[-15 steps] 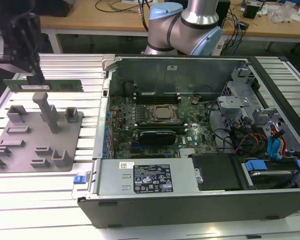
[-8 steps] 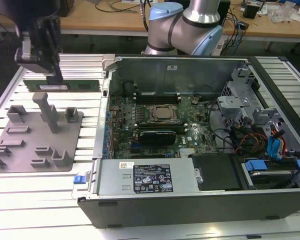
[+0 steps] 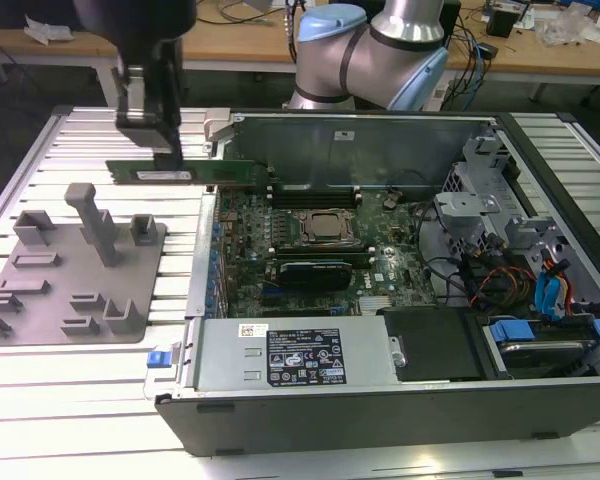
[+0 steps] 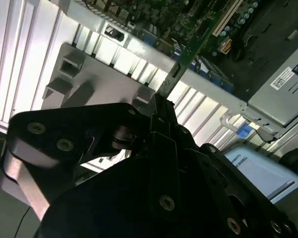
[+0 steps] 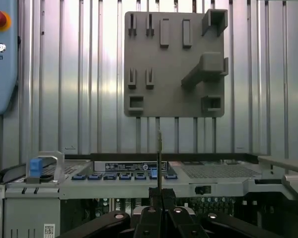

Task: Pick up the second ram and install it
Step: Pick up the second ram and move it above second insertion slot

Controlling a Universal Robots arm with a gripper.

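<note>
1. The jaws were clamped on the second ram [image 3: 195,174]. They gripped it off-centre, so the longer part of the green stick poked out past them toward the computer case [image 3: 380,400]. In the first wrist view the second ram [image 5: 159,153] ran straight out from between the jaws, edge-on like a thin line.
2. The stick hung level in the air and touched nothing but the jaws. Straight below them was just slatted bench [image 3: 80,380].
3. Below the jaws, on the side away from the case, sat the grey fixture plate [image 5: 169,104]. As far as I could see its narrow slots were bare, so I'd call the pick-up done.
4. On the other side of the jaws the case lay open, with the motherboard [image 3: 380,270] facing up. The square silver processor [image 3: 327,228] was well apart from the jaws, with the long black slots [image 3: 310,197] alongside it.
5. The free end of the stick looked to be past the case's near wall, and no part of it was over a slot.
6. My read is that the grab was done and the stick was up off the fixture, but the install was not yet started. It wasn't lined up over a slot, let alone seated. I couldn't tell whether any slot already held a stick.
</note>
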